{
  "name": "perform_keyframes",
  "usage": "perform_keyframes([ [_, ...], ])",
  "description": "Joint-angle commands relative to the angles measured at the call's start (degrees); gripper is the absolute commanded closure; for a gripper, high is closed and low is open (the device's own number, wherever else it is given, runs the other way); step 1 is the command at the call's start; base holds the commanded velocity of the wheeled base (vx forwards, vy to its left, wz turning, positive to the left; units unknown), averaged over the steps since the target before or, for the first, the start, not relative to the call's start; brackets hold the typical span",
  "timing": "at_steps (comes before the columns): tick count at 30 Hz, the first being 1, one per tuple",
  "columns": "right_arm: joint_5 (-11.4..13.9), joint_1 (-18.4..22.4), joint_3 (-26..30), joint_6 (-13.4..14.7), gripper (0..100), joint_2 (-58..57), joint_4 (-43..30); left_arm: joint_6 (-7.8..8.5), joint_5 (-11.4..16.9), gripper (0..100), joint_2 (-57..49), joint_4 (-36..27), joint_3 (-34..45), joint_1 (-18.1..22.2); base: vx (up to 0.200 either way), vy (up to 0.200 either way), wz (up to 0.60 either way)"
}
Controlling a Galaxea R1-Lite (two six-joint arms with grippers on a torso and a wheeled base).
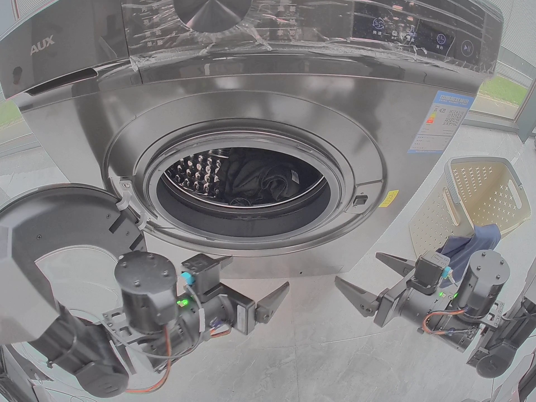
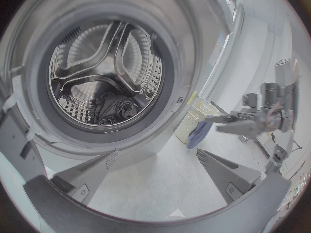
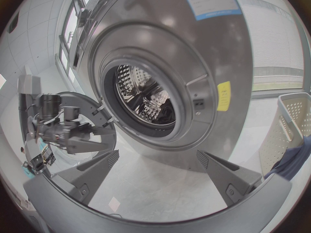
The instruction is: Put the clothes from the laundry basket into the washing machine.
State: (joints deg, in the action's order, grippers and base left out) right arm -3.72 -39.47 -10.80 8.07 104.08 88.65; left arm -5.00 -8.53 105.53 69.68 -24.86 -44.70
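The left gripper (image 1: 258, 272) is held low over the floor (image 1: 312, 353), just below the washing machine's opening, with its fingers (image 2: 223, 172) spread wide and empty. The right gripper (image 1: 357, 268) is held beside it, to the right, with its fingers likewise spread wide and empty. Just behind the right arm, the laundry basket (image 1: 486, 191) is set on the floor at the machine's right, with a blue garment (image 1: 469, 247) draped over its near rim. Beyond, the washing machine (image 1: 251, 96) is seen with its door (image 1: 50, 224) swung open to the left. Dark clothes (image 1: 262, 180) are heaped at the bottom of the drum (image 1: 192, 174).
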Motion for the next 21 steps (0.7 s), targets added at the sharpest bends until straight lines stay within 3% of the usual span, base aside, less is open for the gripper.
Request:
perform_keyframes([
  [1, -1.7, 6.3, 3.0, -0.3, 0, -7.7, -0.1, -0.28, 0.4, 0, -14.3, 3.8, 12.0, -3.4, 0.000, 0.000, 0.00],
  [5, -1.2, 11.1, 6.2, 0.2, 0, -11.6, -0.1, -2.91, 0.0, 0, -20.7, 6.3, 17.9, -3.4, 0.000, 0.000, 0.00],
  [7, -1.0, 11.7, 8.1, 0.3, 0, -13.1, -0.1, -3.26, -0.5, 0, -23.2, 6.3, 19.8, -3.4, 0.000, 0.000, 0.00],
  [12, -2.3, 11.5, 10.8, 0.6, 0, -17.6, -0.6, -2.65, -3.2, 0, -28.0, 5.8, 21.3, -3.2, -0.160, 0.000, 0.00],
  [16, -4.4, 12.1, 10.8, 0.6, 0, -22.3, -2.0, -2.30, -3.8, 0, -33.4, 5.0, 22.5, 1.1, -0.100, 0.000, 0.00],
  [20, -5.1, 12.2, 10.8, 0.7, 0, -25.9, -6.5, -1.15, -3.6, 0, -38.6, 3.9, 23.5, 2.0, -0.150, 0.000, 0.00],
  [21, -5.8, 12.1, 10.8, 0.6, 0, -31.5, -13.2, -0.10, -3.6, 0, -42.8, 0.3, 24.8, 3.4, -0.200, 0.000, 0.00],
])
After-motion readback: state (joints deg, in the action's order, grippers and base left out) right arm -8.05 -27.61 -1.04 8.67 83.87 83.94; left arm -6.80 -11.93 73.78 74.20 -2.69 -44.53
